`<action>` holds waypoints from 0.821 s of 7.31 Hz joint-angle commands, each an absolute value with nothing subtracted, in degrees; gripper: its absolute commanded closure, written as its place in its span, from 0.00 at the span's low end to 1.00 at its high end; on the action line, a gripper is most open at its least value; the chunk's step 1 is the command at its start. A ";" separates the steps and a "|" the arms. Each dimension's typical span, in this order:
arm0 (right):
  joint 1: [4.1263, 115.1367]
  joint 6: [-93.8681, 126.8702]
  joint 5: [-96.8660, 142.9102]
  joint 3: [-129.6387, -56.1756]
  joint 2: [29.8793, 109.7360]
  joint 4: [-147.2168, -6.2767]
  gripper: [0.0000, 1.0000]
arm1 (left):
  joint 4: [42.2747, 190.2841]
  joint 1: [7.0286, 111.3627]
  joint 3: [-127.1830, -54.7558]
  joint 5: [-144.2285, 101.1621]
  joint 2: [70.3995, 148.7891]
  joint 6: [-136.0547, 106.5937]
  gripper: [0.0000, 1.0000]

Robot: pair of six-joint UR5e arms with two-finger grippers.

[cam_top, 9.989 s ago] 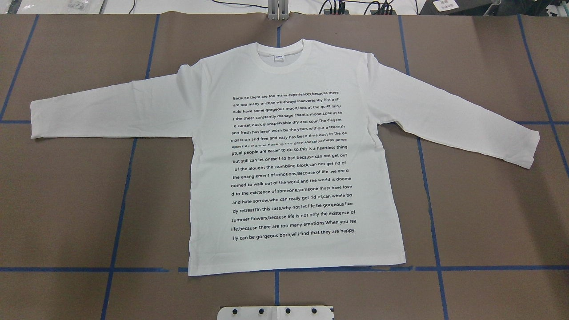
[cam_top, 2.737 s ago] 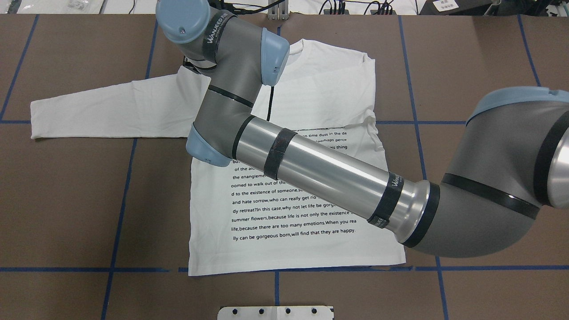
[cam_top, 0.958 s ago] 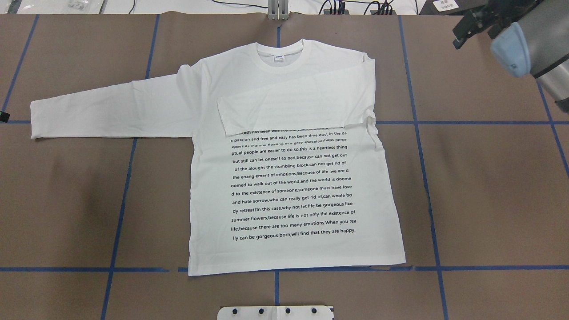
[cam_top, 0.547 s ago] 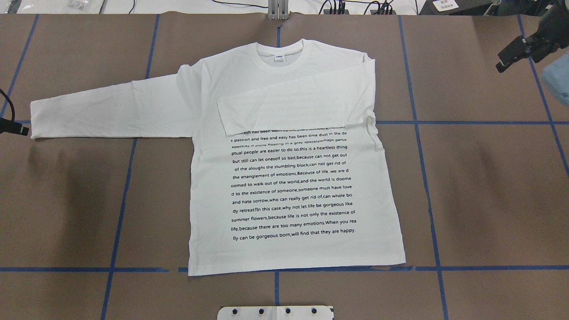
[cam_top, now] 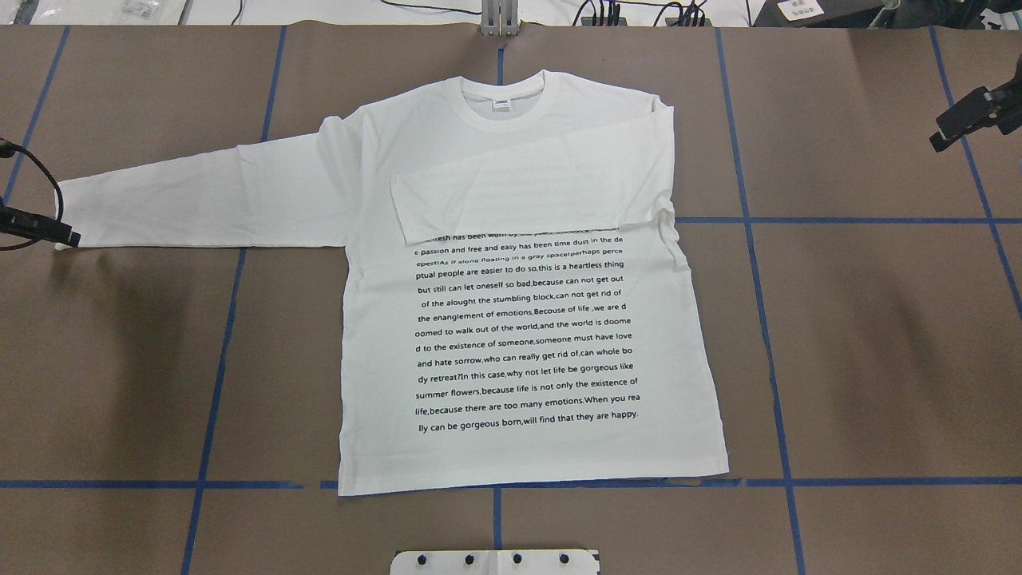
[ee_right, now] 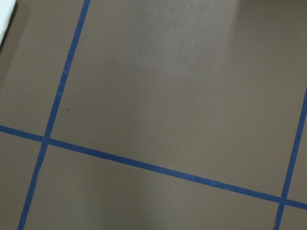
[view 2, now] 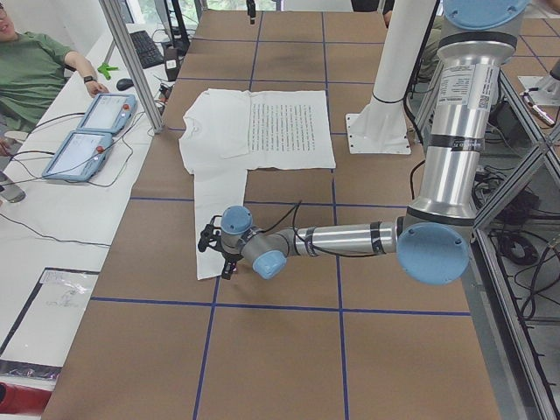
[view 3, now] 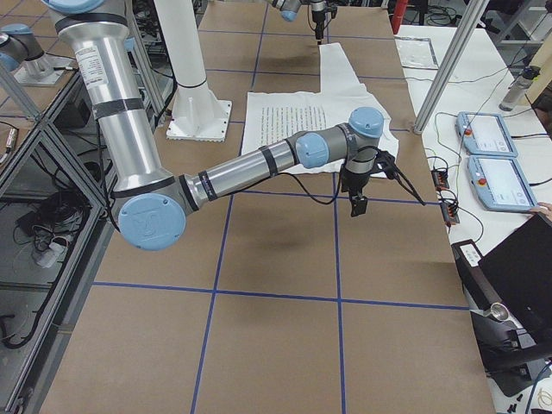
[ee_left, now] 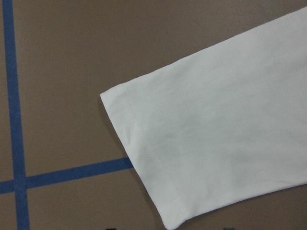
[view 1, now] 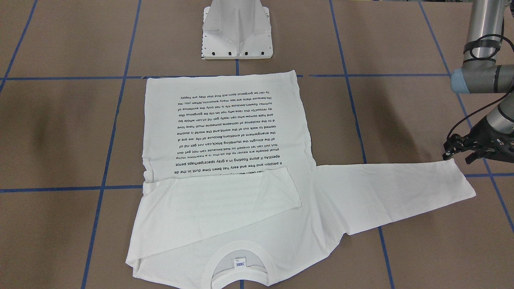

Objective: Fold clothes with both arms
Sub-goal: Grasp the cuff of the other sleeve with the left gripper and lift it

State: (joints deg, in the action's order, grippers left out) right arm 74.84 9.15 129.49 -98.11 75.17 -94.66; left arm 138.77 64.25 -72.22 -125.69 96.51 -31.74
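Note:
The white long-sleeved T-shirt (cam_top: 519, 335) lies flat with the black print up and the collar (cam_top: 503, 100) at the far side. One sleeve (cam_top: 527, 200) is folded across the chest and covers the top lines of text. The other sleeve (cam_top: 200, 200) lies stretched out to the left. My left gripper (cam_top: 56, 233) hovers at that sleeve's cuff (ee_left: 144, 143); its fingertips sit wide apart at the wrist view's bottom edge, so it is open and empty. It also shows in the front view (view 1: 455, 152). My right gripper (cam_top: 958, 128) is off the shirt at the far right, seemingly open and empty.
The white pedestal base (view 1: 237, 32) stands on the near side of the shirt's hem. The brown table cover (ee_right: 168, 72) carries a grid of blue tape lines. Two tablets (view 2: 92, 131) and an operator sit beyond the table's far side.
The right arm laid its sleeve across the chest, then drew back to the far right. In the last second the left gripper came in from the left edge to the stretched-out sleeve's cuff.

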 commanded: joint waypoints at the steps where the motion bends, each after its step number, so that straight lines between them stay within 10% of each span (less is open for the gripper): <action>1: 74.88 9.14 129.46 -98.26 75.32 -94.66 0.00 | 138.78 64.16 -71.81 -125.68 96.77 -31.82 0.37; 6: 74.88 9.14 129.20 -98.00 75.76 -94.66 0.00 | 138.69 62.58 -71.02 -125.68 96.86 -31.82 0.46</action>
State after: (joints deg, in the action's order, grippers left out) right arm 74.88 9.14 129.30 -98.07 75.66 -94.66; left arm 138.69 62.93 -71.30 -125.68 96.82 -31.82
